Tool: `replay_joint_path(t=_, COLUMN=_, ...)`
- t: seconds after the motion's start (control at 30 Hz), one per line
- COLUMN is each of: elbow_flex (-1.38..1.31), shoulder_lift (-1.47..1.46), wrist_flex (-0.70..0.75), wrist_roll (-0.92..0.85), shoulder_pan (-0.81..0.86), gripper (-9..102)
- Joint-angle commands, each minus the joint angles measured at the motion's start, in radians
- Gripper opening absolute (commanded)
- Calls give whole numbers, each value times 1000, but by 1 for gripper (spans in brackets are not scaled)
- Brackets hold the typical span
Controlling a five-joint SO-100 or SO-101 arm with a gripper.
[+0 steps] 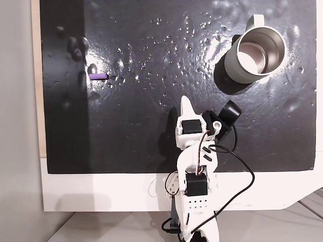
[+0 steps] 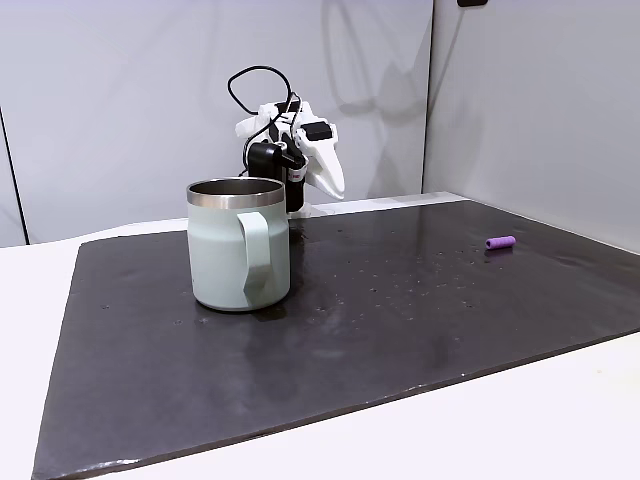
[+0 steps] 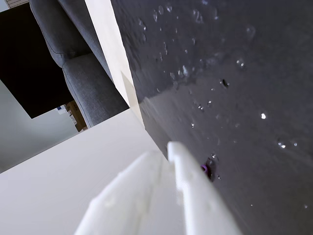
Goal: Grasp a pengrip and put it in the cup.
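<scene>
Black mat (image 1: 151, 141), pengrip (image 1: 98, 76) well apart from closed pincer (image 1: 185, 104)

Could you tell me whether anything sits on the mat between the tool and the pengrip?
Nothing visible does. The pengrip lies alone on the black mat, the tool faces bare mat, and the cup stands off to the other side.

pengrip (image 3: 206, 169) mostly hidden behind pincer (image 3: 168, 152), seemingly

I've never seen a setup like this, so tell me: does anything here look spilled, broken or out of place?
Nothing looks spilled or damaged. The mug stands upright, the purple tube lies alone on the black mat, whose shiny bumps are only wrinkles.
</scene>
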Motion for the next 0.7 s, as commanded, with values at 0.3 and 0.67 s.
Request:
replay_joint_path(t=0.3, elbow_flex=54, shoulder_lift=11, wrist_flex=-20, wrist_roll=-12, shoulder_pan=11, gripper=0)
replay_joint_path(t=0.67, elbow_flex=-15, shoulder_lift=12, wrist_flex=-12, wrist_roll=-2, shoulder_pan=35, gripper=0)
